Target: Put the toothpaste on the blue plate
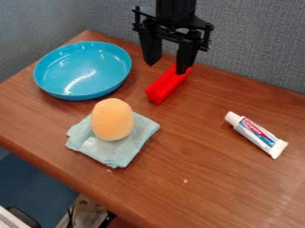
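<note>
Wooden tabletop [202, 169] carrying everything. Blue plate [82, 70] sitting far left, nothing in it. Claw [169, 65] hanging fingers apart, gripping nothing, over red block [168, 86]. Egg [113, 118] resting on teal cloth [112, 138]. Toothpaste [256, 134] lying right, Colgate name readable.

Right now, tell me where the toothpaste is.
The toothpaste lies flat on the wooden table at the camera view's right edge, apart from the red block and far from the blue plate.

One black arm comes in from the top, tool [168, 61] pointing straight down. Both black fingers [152, 49] hang with a clear gap between them, nothing pinched there, tips low near the table.
</note>
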Controlling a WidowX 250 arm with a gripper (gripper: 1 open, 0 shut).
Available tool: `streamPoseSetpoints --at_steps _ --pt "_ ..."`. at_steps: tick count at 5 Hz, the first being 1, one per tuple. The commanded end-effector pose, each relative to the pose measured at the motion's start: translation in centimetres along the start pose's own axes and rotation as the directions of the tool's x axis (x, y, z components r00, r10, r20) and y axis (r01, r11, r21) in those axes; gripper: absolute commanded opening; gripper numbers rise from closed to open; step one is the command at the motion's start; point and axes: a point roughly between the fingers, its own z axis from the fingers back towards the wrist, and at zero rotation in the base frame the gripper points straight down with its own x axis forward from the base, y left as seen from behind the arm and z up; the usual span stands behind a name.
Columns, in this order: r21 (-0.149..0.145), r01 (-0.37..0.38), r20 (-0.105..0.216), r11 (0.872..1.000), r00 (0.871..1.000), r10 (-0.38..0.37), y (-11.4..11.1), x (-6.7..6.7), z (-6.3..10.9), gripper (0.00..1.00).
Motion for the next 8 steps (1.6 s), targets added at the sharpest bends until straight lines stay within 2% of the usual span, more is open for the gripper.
streamPoseSetpoints --at_steps 1,4,5,6,7,8 --pt "-0.002 -0.005 -0.018 1.0 1.0 0.005 -0.1 -0.1 -0.6 1.0" --pt "-0.003 -0.047 -0.06 0.999 0.997 0.047 -1.0 0.2 -2.4 1.0" --pt "-0.008 -0.129 -0.057 0.992 0.99 0.128 -3.1 1.2 -3.4 1.0" --pt "-0.029 -0.24 -0.042 0.97 0.97 0.239 -5.9 2.0 -4.1 1.0" --pt "-0.047 -0.353 -0.042 0.934 0.935 0.351 -8.8 3.0 -4.8 1.0" --pt "-0.068 -0.475 -0.031 0.877 0.88 0.474 -10.7 4.0 -5.6 1.0"
